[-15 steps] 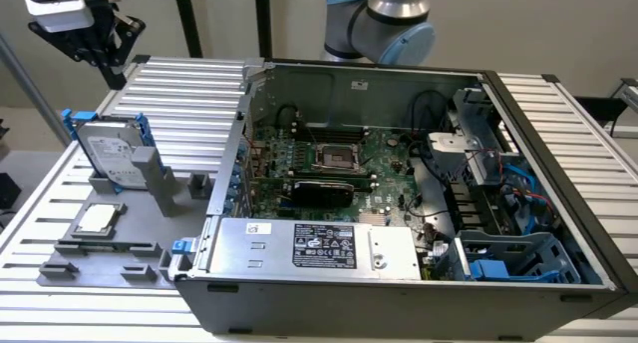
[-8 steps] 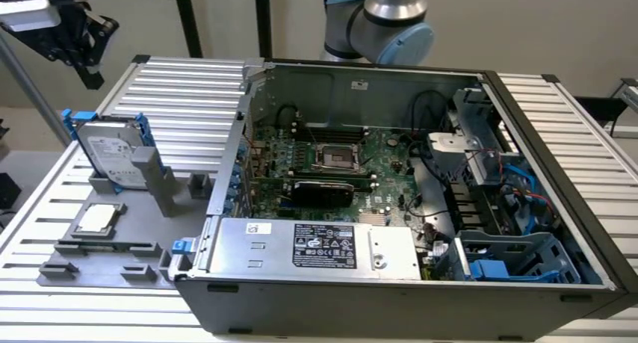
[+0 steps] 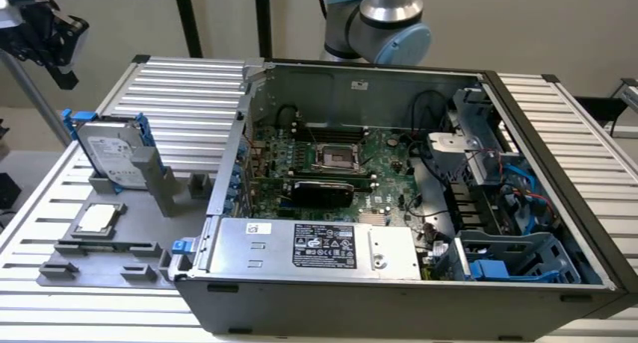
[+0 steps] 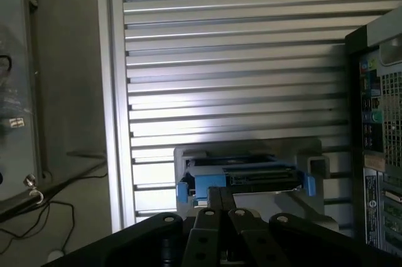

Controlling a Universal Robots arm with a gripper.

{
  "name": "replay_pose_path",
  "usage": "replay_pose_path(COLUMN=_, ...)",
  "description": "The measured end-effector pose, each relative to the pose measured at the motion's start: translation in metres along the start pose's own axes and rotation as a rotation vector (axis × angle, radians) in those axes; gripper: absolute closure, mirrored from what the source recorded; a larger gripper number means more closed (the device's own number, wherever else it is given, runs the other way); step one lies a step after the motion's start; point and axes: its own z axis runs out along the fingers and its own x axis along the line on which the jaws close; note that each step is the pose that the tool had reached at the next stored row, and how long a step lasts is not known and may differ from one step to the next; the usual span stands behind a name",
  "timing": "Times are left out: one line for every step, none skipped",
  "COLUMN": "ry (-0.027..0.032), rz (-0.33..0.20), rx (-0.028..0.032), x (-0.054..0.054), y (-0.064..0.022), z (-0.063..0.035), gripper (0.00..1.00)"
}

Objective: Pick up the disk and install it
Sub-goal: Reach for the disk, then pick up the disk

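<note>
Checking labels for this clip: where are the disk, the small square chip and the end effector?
disk (image 3: 107, 150): exterior view, on its white label.
small square chip (image 3: 97, 218): exterior view, middle of its top face.
end effector (image 4: 221, 195): wrist view, between its shut fingertips.

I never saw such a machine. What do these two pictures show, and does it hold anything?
It is one grey robot arm with a black gripper. The exterior view looks at the whole ribbed metal table; the wrist view comes from a camera on the arm's wrist. On the table stand an open grey computer case and a grey plastic stand. Upright in that stand is the disk, a flat silver-grey hard drive in a blue plastic frame. The gripper is shut, holds nothing, apart from the disk.
</note>
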Motion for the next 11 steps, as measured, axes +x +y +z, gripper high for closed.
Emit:
replay_pose_path(ry=0.0000, rz=0.000, rx=0.0000, x=0.0005, y=-0.0001, z=0.0000, gripper=0.89)
replay_pose_path(ry=0.0000, rz=0.000, rx=0.0000, x=0.0005, y=-0.0001, z=0.0000, gripper=0.89)
replay_pose_path(ry=0.0000, rz=0.000, rx=0.0000, x=0.0005, y=-0.0001, z=0.0000, gripper=0.89)
replay_pose_path(ry=0.0000, rz=0.000, rx=0.0000, x=0.0005, y=0.0000, z=0.0000, gripper=0.89)
replay_pose_path(ry=0.0000, rz=0.000, rx=0.0000, x=0.0005, y=0.0000, z=0.0000, gripper=0.89)
replay_pose_path(ry=0.0000, rz=0.000, rx=0.0000, x=0.0005, y=0.0000, z=0.0000, gripper=0.89)
replay_pose_path(ry=0.0000, rz=0.000, rx=0.0000, x=0.0005, y=0.0000, z=0.0000, gripper=0.89)
replay_pose_path(ry=0.0000, rz=0.000, rx=0.0000, x=0.0005, y=0.0000, z=0.0000, gripper=0.89)
replay_pose_path(ry=0.0000, rz=0.000, rx=0.0000, x=0.0005, y=0.0000, z=0.0000, gripper=0.89)
replay_pose_path(ry=0.0000, rz=0.000, rx=0.0000, x=0.0005, y=0.0000, z=0.0000, gripper=0.89)
replay_pose_path(ry=0.0000, rz=0.000, rx=-0.0001, x=0.0005, y=0.0000, z=0.0000, gripper=0.89)
